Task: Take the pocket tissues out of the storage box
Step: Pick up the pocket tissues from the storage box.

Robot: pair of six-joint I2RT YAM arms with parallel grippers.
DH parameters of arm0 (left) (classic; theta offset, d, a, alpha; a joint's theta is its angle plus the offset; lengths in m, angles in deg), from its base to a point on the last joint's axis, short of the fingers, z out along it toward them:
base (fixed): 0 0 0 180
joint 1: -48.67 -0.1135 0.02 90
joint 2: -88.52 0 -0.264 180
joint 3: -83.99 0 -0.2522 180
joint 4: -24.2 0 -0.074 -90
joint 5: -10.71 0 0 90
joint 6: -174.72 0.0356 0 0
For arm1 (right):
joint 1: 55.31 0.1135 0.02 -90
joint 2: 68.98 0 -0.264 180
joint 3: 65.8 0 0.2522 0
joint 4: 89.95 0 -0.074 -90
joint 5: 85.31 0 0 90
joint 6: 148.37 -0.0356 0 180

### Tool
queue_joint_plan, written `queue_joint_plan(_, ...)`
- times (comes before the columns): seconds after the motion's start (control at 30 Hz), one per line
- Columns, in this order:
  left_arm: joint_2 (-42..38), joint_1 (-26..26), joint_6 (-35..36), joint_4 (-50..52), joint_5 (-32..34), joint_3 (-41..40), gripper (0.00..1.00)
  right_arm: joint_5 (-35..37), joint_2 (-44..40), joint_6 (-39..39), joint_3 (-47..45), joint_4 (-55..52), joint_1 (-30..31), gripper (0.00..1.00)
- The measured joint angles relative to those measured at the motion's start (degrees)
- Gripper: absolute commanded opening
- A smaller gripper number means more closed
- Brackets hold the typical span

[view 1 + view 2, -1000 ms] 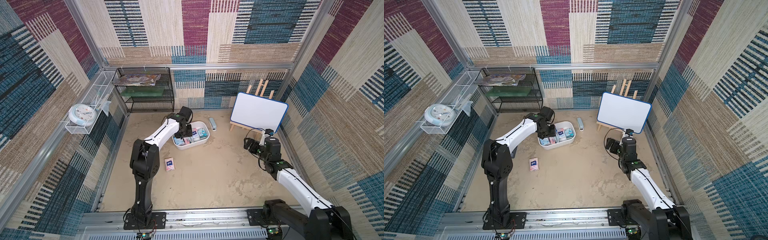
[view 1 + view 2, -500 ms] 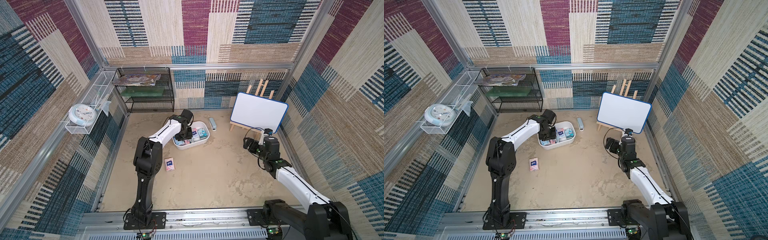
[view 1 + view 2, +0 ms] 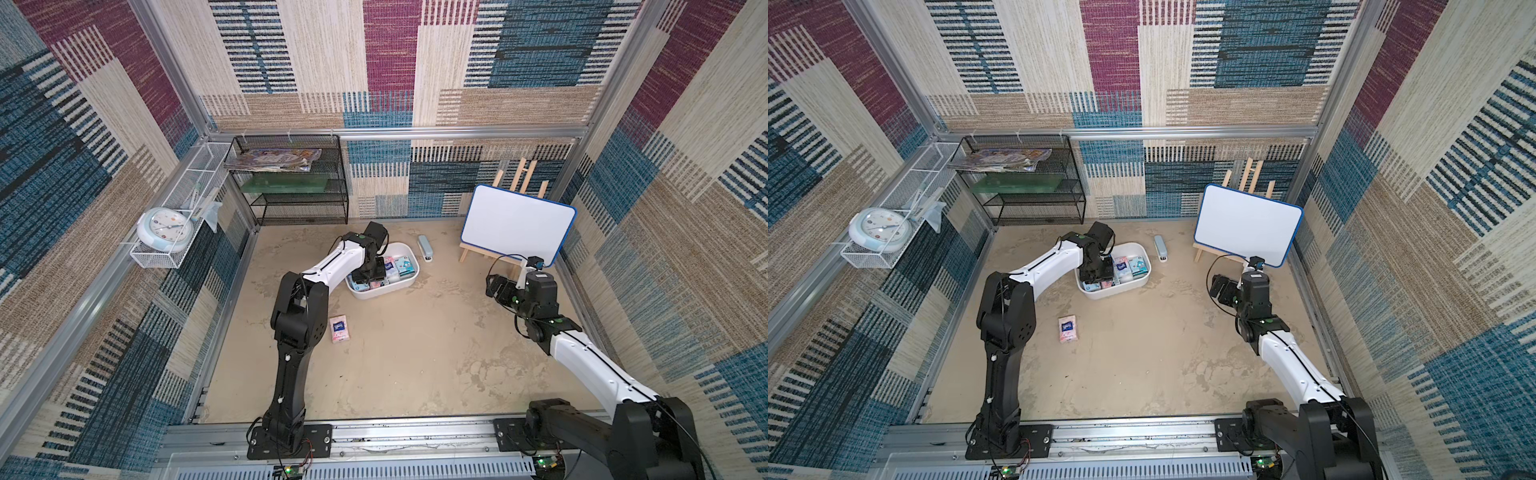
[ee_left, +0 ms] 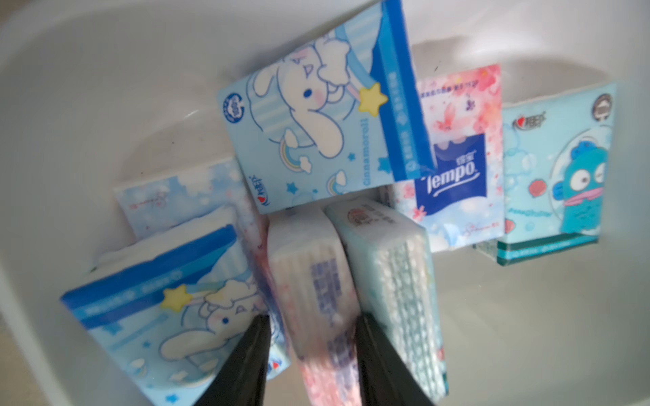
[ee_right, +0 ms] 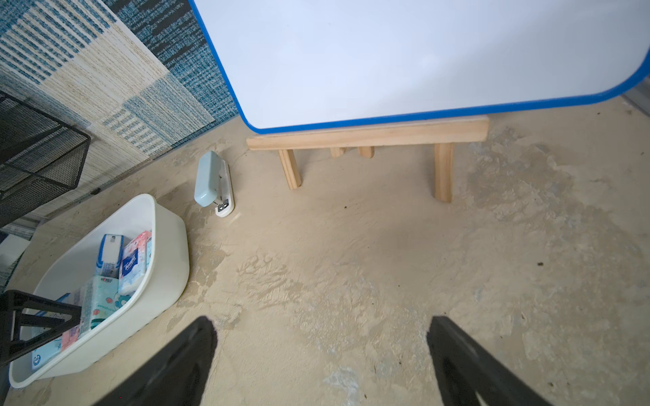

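The white storage box (image 3: 374, 293) stands on the floor left of centre in both top views. Several pocket tissues lie in it: a light blue cartoon packet (image 4: 316, 123), a pink labelled one (image 4: 457, 158), a teal one (image 4: 559, 168). My left gripper (image 4: 313, 327) reaches down into the box (image 3: 1113, 293) and is partly open around a pink packet (image 4: 316, 298) standing on edge, one finger at each flat side. Another pink packet (image 3: 338, 328) lies on the floor in front of the box. My right gripper (image 5: 322, 330) hangs open over bare floor, to the right of the box.
A grey-blue stapler (image 3: 425, 248) lies just right of the box. A whiteboard on a wooden easel (image 3: 517, 224) stands at the back right, close to my right gripper (image 3: 496, 289). A black mesh shelf (image 3: 297, 187) and a wire basket (image 3: 178, 216) with a clock line the back left.
My left gripper has moved down around the pink packet inside the box. The right arm has barely moved.
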Motion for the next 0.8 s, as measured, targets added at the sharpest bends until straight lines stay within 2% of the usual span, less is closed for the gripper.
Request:
queue_joint_plan(0.27, 1.36, 0.02, 0.17, 0.04, -1.44, 1.68, 0.57, 0.0, 0.11, 0.0, 0.13, 0.83, -0.02, 0.99)
queue_joint_plan(0.37, 1.86, 0.04, 0.33, 0.07, -2.12, 2.23, 0.57, 0.0, 0.11, 0.0, 0.13, 0.92, -0.02, 0.99)
queue_joint_plan(0.5, 2.78, -0.13, 0.5, 1.07, -2.03, 2.49, 0.44, 0.0, 0.11, 0.0, 0.13, 1.05, -0.02, 0.99)
queue_joint_plan(0.8, 1.14, -0.09, 0.81, 1.51, -1.03, 1.88, 0.29, 0.0, 0.13, 0.0, 0.2, 1.14, -0.02, 0.99)
